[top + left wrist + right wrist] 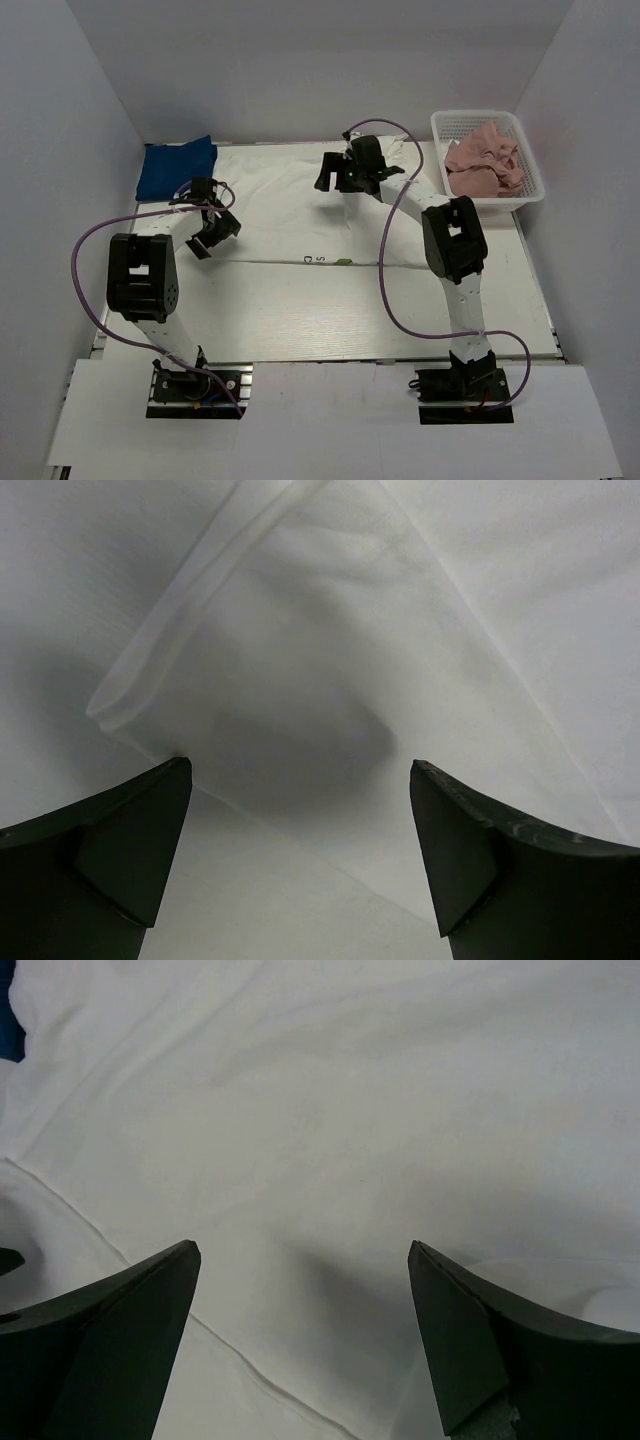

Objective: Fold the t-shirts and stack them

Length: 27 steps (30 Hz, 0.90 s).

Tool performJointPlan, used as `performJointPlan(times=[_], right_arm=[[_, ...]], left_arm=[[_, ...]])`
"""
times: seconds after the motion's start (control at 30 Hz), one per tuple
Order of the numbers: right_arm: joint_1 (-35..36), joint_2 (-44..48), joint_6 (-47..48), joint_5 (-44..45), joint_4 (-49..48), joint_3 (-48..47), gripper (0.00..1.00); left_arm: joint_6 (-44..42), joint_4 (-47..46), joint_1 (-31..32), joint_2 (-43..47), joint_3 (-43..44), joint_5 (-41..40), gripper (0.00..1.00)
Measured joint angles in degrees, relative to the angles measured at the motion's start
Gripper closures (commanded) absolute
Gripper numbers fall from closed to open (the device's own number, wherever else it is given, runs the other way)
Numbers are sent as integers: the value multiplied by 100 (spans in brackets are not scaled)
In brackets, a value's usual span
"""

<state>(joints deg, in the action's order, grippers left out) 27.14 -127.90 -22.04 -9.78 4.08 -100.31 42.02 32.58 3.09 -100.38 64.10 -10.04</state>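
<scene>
Top external view shows the white t-shirt (290,205) spread flat mid-table, its long axis running from nine to three o'clock, hem edge toward six. It looks light, limp and thin, likely to sag and crease, so hems, sleeve edges or corners seem the best holds. Left gripper (212,228) hangs released over its nine o'clock sleeve; right gripper (340,178) hovers released near its twelve o'clock edge. A folded blue t-shirt (177,167) lies at ten o'clock; a pink t-shirt (484,160) fills the basket (530,190) at two.
</scene>
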Motion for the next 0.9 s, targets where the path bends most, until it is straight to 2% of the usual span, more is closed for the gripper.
performJointPlan(times=[0.17,0.27,0.4,0.5,0.67,0.9], right_arm=[[-2,155,20,76,-208,315,10],[-39,782,-9,328,-380,1427,10],[-247,2065,-284,520,-584,3265,10],[-505,2942,-476,511,-754,4288,10],[-848,3624,-758,514,-1012,5499,10],[-1097,4621,-1231,538,-1147,6690,10]], left_arm=[[-4,42,0,44,-2,-52,0],[-4,37,0,149,-61,-68,0],[-4,39,0,245,-181,-72,0],[0,35,2,256,-313,-72,0],[46,20,39,431,-756,-72,0],[275,17,50,1473,-1858,-87,0]])
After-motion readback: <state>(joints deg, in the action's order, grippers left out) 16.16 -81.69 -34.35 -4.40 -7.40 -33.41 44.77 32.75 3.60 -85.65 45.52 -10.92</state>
